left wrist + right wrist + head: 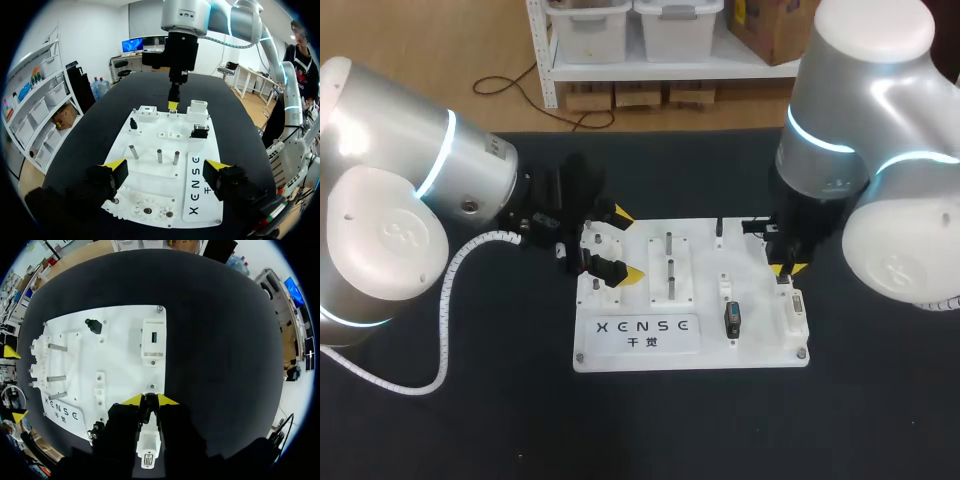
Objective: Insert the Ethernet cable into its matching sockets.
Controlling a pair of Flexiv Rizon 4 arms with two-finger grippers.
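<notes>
Judging by your right hand pinched together over the white plastic socket board and left hand spread empty, the Ethernet cable looks plugged in.

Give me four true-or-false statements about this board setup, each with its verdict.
1. The left gripper is open, with nothing between its fingers. True.
2. The board lies on a white table. False: the table is black.
3. Three metal pegs stand upright on the board. True.
4. The right gripper is over the gears. False: it is at the board's opposite end; the left gripper is by the gears.
</notes>
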